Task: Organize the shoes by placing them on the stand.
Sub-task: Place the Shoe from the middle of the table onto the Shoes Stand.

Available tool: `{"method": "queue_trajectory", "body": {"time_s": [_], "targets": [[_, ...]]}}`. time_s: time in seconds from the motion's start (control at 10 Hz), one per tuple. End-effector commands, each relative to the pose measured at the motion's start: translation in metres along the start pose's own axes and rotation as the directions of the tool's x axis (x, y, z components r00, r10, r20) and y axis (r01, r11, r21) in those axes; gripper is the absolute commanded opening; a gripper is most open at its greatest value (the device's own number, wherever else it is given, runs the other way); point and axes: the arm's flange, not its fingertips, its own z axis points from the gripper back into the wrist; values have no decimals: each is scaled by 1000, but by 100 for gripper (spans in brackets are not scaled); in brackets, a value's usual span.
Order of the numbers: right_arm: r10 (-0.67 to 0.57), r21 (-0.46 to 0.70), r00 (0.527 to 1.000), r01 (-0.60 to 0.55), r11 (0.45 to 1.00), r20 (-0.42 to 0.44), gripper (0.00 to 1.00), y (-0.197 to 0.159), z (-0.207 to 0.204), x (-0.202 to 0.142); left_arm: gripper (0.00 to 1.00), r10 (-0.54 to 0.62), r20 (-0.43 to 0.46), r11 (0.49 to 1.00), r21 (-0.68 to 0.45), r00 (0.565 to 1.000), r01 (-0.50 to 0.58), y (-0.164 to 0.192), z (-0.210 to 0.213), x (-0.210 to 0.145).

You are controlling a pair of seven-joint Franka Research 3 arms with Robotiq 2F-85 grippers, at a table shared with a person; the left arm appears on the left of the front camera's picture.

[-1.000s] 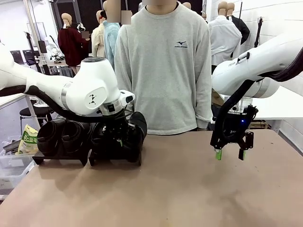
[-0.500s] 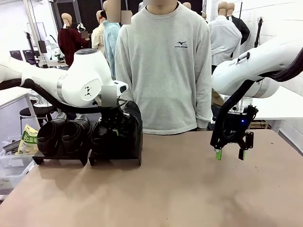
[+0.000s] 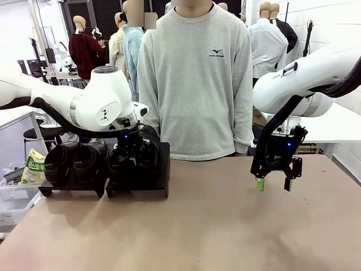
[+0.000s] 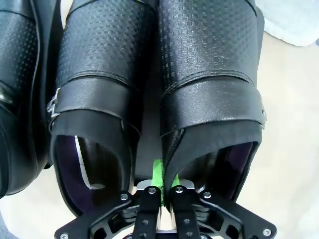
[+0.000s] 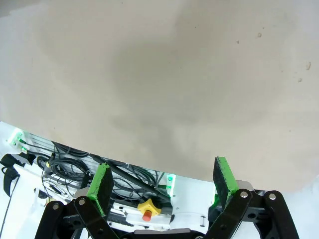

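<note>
Four black low-cut shoes sit on a black stand (image 3: 137, 191) at about 9 o'clock on the brown matte table (image 3: 214, 226), just in front of a person in a grey sweatshirt (image 3: 194, 79). In the front view the left-hand pair (image 3: 76, 162) lies with rounded, slightly glossy openings facing the camera, while the right-hand pair (image 3: 135, 164) is largely masked by the left gripper (image 3: 133, 160) and its white arm. The left wrist view supplies the detail hidden there: the two shoes (image 4: 164, 74) stand side by side, toes toward 12 o'clock, their uppers embossed with a fine dotted grid, each crossed by a smooth strap with a small metal fitting at the edge, and with dark purple lining inside the collars. In that view the left gripper (image 4: 163, 175) is clamped, its green pads (image 4: 157, 172) pressed onto the inner collar edge of the shoe at the picture's right (image 4: 212, 99), at 6 o'clock of the frame. The right gripper (image 3: 276, 182) hangs at about 3 o'clock above bare tabletop, well apart from the stand; the right wrist view shows its jaws spread, green pads (image 5: 223, 179) with nothing between them, over the smooth, faintly speckled surface.
</note>
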Motion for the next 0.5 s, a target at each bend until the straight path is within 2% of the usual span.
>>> {"method": "queue_trajectory", "body": {"time_s": [0.0, 0.4], "targets": [[6, -18, 1000, -6, 1000, -2, 100, -1, 0, -1, 0, -14, 30, 1000, 3, 999, 14, -9, -1, 5], [6, -18, 1000, -6, 1000, -2, 100, -1, 0, -1, 0, -12, 0, 1000, 23, 1000, 12, -13, -11, 1]]}}
